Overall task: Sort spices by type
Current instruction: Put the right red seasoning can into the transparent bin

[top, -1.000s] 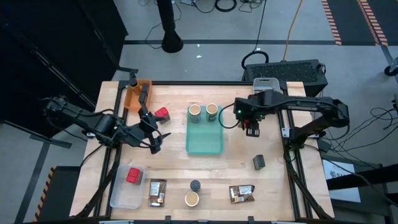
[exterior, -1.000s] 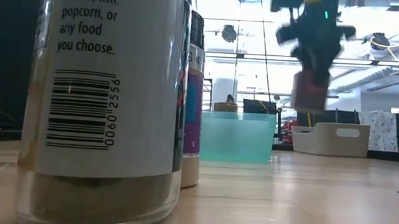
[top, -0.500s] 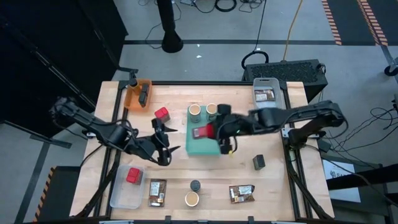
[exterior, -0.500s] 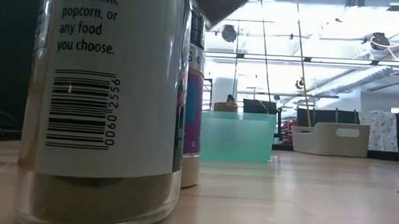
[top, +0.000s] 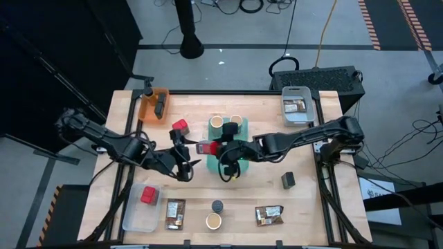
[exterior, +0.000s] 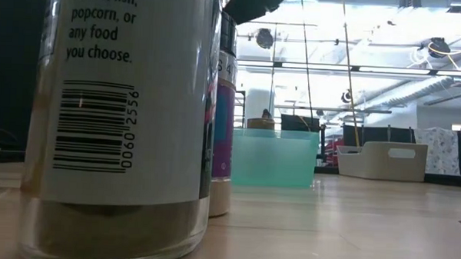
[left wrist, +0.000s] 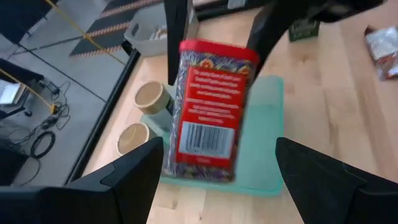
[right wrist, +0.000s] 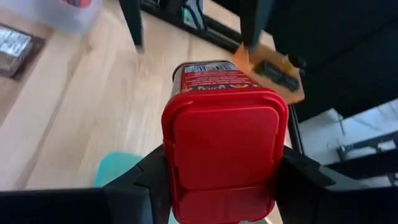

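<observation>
The right gripper [top: 213,147] has its jaws clamped on a red spice tin [top: 206,147], held in the air near the middle of the table [top: 304,207], just past the nine o'clock edge of the teal tray [top: 239,160]. The left gripper [top: 187,153] faces it from the nine o'clock side, jaws spread wide and empty, the tin sitting in the gap ahead of them.

This looks like a hand-over. To do it well, the left jaws should slide in around the body of the tin, square to its flat sides, and close fully before the right jaws let go. The right arm should hold steady meanwhile, since a lidded tin gripped near one end can swing. A second red tin [top: 180,126] lies at about ten o'clock, and a third [top: 147,196] sits in the clear bin [top: 131,218] at about seven o'clock, a likely home.

The table is pale wood. Two tan jars [top: 217,122] stand in the teal tray; packets [top: 175,213] and small jars lie along the six o'clock edge. An orange bin [top: 148,105] sits at eleven o'clock, a grey one [top: 296,114] at one. Beyond are grey floor and cables.
</observation>
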### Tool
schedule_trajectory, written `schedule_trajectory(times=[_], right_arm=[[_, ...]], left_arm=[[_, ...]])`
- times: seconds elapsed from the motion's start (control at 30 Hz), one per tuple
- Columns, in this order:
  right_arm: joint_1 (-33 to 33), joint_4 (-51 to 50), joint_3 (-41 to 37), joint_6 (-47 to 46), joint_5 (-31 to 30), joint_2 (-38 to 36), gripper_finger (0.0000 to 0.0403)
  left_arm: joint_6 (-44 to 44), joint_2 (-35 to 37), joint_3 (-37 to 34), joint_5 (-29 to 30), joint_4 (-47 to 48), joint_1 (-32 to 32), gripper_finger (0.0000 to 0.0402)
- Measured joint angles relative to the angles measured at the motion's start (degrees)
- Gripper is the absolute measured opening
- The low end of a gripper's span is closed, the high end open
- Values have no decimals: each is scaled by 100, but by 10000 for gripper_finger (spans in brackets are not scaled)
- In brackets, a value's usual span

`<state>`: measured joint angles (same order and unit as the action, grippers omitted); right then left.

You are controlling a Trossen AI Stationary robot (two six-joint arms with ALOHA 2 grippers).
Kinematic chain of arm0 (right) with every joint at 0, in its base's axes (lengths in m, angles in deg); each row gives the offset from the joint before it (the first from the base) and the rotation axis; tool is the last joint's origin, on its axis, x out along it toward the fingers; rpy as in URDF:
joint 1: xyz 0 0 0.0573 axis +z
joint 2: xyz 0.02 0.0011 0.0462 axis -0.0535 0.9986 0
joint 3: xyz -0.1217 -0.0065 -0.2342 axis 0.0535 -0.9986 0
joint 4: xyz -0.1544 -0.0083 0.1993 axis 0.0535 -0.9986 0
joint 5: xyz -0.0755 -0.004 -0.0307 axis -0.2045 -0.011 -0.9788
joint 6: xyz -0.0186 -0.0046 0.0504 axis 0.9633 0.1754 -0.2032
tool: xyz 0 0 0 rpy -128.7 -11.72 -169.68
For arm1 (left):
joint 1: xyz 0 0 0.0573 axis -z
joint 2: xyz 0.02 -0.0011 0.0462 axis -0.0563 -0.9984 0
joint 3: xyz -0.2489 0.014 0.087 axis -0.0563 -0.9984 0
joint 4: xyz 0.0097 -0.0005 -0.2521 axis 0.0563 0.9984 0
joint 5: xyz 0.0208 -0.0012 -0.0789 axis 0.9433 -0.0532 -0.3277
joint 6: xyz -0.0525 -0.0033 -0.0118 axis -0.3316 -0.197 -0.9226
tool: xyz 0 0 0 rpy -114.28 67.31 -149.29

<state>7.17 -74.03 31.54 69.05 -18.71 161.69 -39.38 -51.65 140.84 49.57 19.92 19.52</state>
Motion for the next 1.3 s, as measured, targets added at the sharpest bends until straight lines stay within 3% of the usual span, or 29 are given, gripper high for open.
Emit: schedule_trajectory(times=[0.37, 0.6, 0.67, 0.8, 0.93, 1.13, 1.23, 1.3], right_arm=[[126, 331, 423, 581, 35, 408, 191], [135, 348, 452, 547, 109, 408, 191], [133, 360, 456, 533, 95, 397, 215], [105, 266, 458, 481, -22, 321, 316], [114, 26, 452, 311, 21, -2, 358], [102, -674, 287, -39, 345, -715, 340], [94, -101, -296, -123, 992, -1219, 333], [128, 781, -916, -186, 1050, -1560, 329]], left_arm=[[40, -445, 0, 0, -106, -345, 302], [206, -454, -2, 137, -83, -281, 192], [161, -448, -2, 211, -128, -231, 192], [84, -436, -2, 649, -149, -163, 191], [104, -298, -2, 902, -138, -43, 191], [502, 66, -2, 834, -579, 332, 191], [931, 240, -2, 773, -945, 581, 191], [1099, 330, -3, 701, -1181, 682, 191]])
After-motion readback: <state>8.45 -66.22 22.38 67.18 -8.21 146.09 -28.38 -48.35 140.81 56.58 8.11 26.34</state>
